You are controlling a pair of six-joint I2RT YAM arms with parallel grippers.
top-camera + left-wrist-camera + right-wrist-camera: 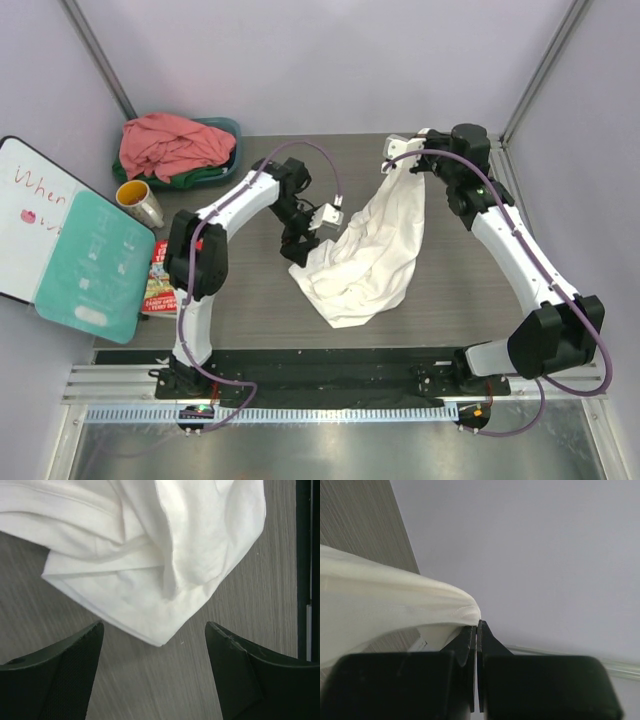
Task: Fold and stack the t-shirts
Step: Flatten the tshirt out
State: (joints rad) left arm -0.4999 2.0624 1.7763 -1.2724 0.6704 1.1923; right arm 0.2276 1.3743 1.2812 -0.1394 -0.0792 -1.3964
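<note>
Red handwritten "When" on the whiteboard; red packet's print too small

Plain white t-shirt on grey-brown surface with fine wood grain. Salmon-pink t-shirt over dark green t-shirt in teal basin. White arms with black joints, purple cables. Black strip along the near edge. Teal board on white whiteboard with red handwriting. Mug silvery outside, yellow inside. Red-and-white printed booklet. Pale lilac walls.
</note>
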